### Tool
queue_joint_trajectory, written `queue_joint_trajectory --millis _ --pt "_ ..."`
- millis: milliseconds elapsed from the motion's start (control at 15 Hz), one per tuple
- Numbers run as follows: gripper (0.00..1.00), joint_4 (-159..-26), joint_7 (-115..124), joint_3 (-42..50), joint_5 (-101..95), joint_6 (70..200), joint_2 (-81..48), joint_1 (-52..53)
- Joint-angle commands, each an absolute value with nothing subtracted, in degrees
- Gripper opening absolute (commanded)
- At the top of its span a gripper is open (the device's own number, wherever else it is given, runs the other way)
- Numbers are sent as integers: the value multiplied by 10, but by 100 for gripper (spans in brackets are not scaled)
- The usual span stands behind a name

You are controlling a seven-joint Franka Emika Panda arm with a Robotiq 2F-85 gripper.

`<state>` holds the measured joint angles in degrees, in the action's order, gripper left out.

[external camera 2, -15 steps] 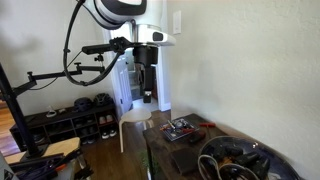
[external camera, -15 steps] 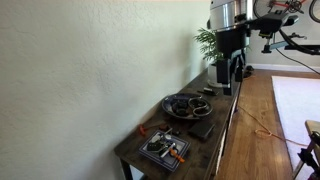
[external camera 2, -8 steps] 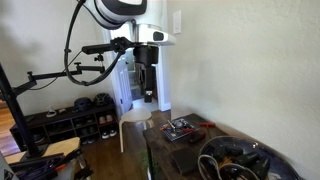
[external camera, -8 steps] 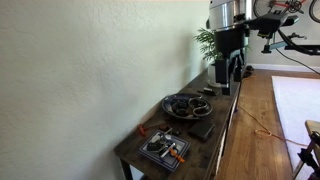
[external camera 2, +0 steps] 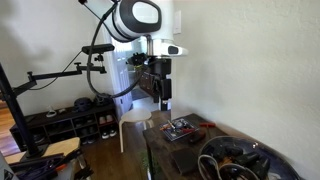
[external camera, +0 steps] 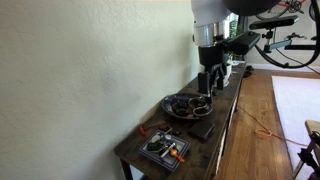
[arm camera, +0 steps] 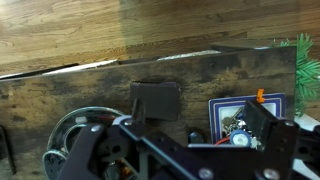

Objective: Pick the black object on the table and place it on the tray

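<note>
The black object is a flat dark square lying on the dark wooden table point(external camera: 228, 110), between a round dish and a tray. It shows in the wrist view point(arm camera: 155, 100) and in an exterior view point(external camera: 202, 130). The blue-rimmed tray point(arm camera: 222, 103) holds small tools with orange parts and stands near the table's end point(external camera: 150, 153), point(external camera 2: 172, 126). My gripper point(external camera: 208, 88) hangs open and empty well above the table, near the black object, and also shows in another exterior view point(external camera 2: 163, 100). In the wrist view its fingers point(arm camera: 185, 140) are spread wide below the black object.
A round dark dish point(external camera: 170, 100) with small items stands mid-table and shows in the wrist view point(arm camera: 62, 128) and in an exterior view point(external camera 2: 212, 150). A potted plant point(external camera: 206, 40) stands at the table's far end. The wall runs along one long side, wooden floor point(arm camera: 100, 30) along the other.
The arm has moved a little toward the wall and dropped lower, now above the table near the black object. Nothing on the table has moved.
</note>
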<state>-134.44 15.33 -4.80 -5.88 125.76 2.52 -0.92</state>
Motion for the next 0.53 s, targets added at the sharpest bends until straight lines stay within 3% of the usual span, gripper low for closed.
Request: queue_joint_trajectory --millis 0,467 --pt "100 -1299 160 -31 -82 1280 -42 -4" --pt "100 -1236 165 -10 -105 1346 -123 9"
